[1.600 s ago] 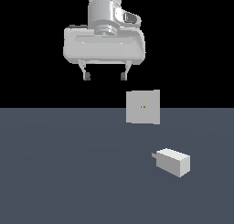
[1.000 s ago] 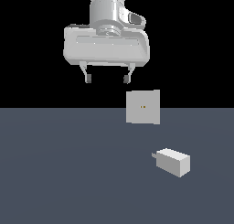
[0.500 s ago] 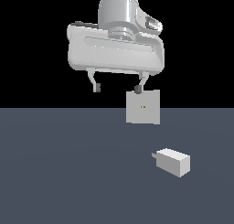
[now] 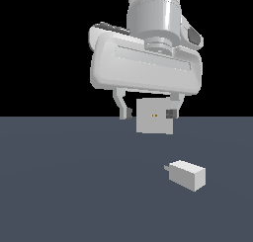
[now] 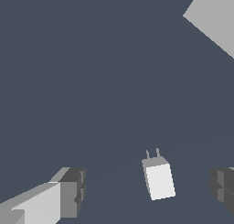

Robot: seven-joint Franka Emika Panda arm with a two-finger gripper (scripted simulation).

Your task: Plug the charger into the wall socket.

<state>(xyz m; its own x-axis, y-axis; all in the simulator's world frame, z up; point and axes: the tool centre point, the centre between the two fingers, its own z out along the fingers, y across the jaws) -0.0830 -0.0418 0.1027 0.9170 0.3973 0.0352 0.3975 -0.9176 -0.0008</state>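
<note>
The charger (image 4: 187, 174) is a small off-white block lying on the dark floor, its short grey prongs pointing toward the exterior view's left. In the wrist view the charger (image 5: 158, 179) lies between my fingers (image 5: 68, 191), prongs pointing away. The wall socket (image 4: 153, 116) is a flat upright light-grey square plate with two tiny gold holes at its centre; a corner of it shows in the wrist view (image 5: 214, 17). My gripper (image 4: 148, 112) is open and empty, high above the floor, in front of the socket and up-left of the charger.
The dark grey floor (image 4: 64, 186) spreads across the lower half of the exterior view. Behind it is plain black background. Nothing else stands in view.
My gripper has moved toward the exterior view's right and closer to the camera, looming larger. It now overlaps the socket. The charger and socket have not moved.
</note>
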